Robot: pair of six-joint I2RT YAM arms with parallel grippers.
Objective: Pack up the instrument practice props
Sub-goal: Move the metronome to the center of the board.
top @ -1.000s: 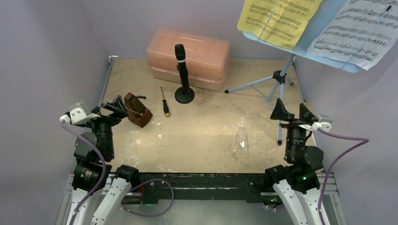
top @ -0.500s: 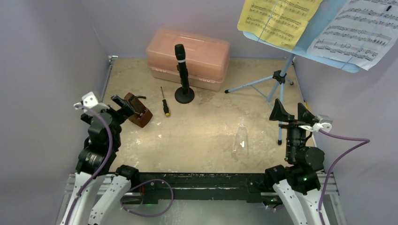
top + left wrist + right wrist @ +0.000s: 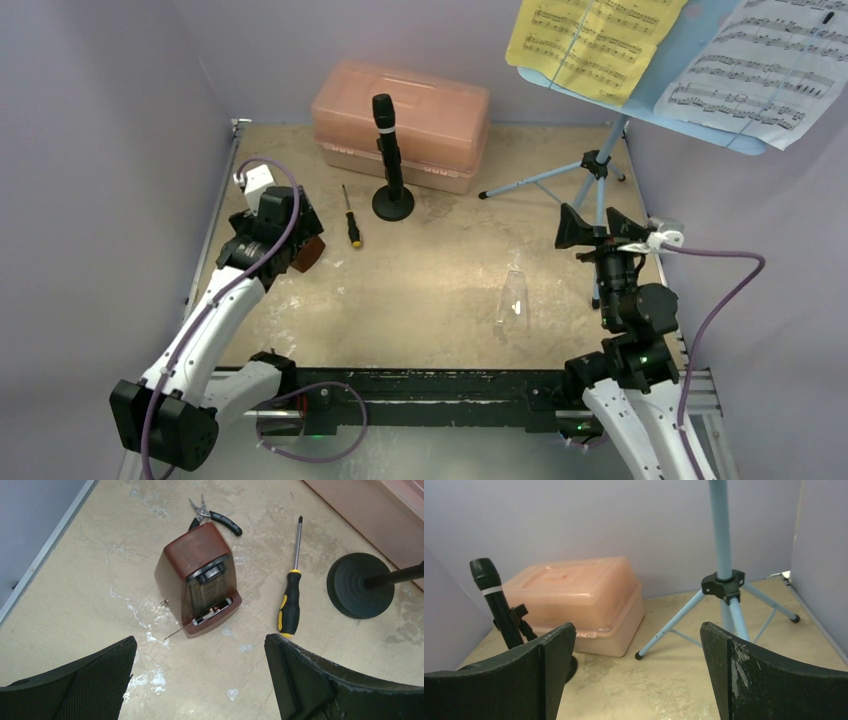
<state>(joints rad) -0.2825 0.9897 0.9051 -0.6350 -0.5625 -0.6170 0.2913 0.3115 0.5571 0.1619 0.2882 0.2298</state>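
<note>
The brown wooden metronome lies on the table, largely hidden under my left gripper in the top view. That gripper hangs open and empty just above and near it. The black microphone stands upright on its round base in front of the pink case. The light-blue music stand stands at the back right, holding a yellow page and a white page. My right gripper is open and empty, facing the tripod and the microphone.
The translucent pink case sits closed at the back wall. A yellow-and-black screwdriver lies between metronome and microphone base. Black-handled pliers lie behind the metronome. A clear plastic piece lies at centre right. Purple walls close both sides.
My left arm has reached forward from the near-left edge until its open gripper is over the metronome. My right gripper has shifted slightly left and forward towards the tripod.
</note>
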